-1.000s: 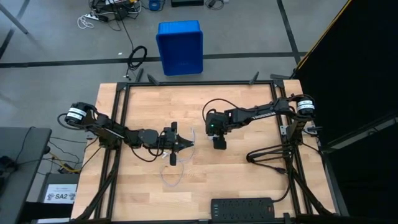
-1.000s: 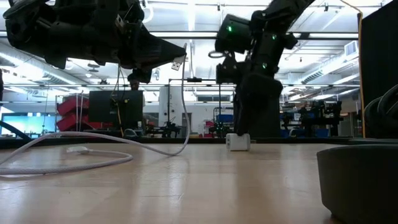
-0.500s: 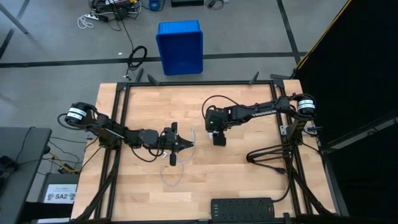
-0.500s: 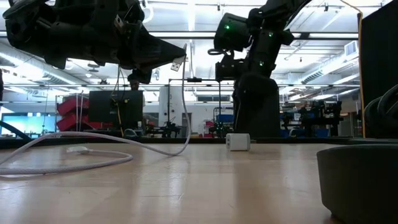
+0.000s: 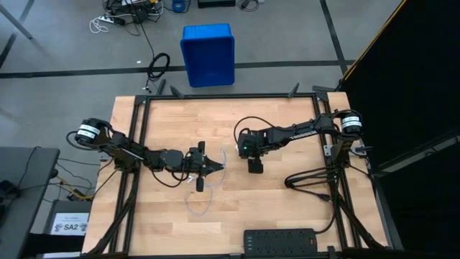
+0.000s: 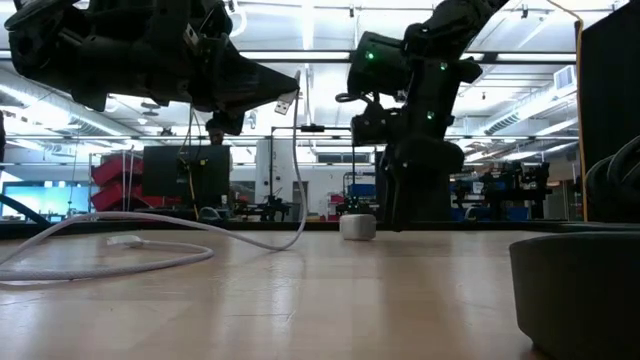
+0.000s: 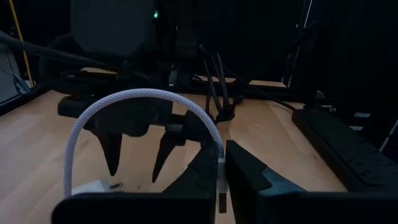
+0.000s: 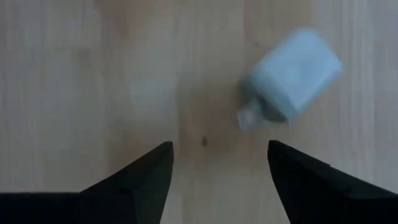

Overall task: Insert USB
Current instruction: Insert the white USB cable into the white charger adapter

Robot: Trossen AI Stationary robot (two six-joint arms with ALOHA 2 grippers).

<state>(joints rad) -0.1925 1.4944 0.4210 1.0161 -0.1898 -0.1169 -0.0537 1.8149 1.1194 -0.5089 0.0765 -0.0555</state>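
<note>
The USB cable [image 6: 150,250] is thin and whitish, and its loose loops [image 5: 198,205] lie on the table left of centre. My left gripper [image 5: 219,167] hovers above the table's middle, shut on one end of the cable. The small white cube adapter [image 8: 292,74] lies on the wood by itself, also seen low on the table [image 6: 357,226]. My right gripper [image 8: 217,171] points down just beside the adapter, open and touching nothing. Its two fingers show in the left wrist view too [image 7: 137,168]. My left gripper pinches the USB cable at its plug end [image 7: 221,177] between the two fingers, which lie level and point toward the table's right. The metal plug [image 6: 287,102] pokes out past the fingertips, lifted clear. The cable arcs away [image 7: 143,96], hangs slack and runs onto the table.
A black power strip [image 5: 280,239] lies along the near edge. A thick black cord [image 5: 309,178] loops at the right side, near the right arm's base. A blue bin [image 5: 208,54] stands on the floor beyond the far edge. Bare wood lies between the two grippers.
My right gripper rose a little off the adapter, then came down again slightly toward the table's right. The adapter has shifted a short way toward the table's left and now lies beside the fingers instead of under them. My left gripper and the cable kept still.
</note>
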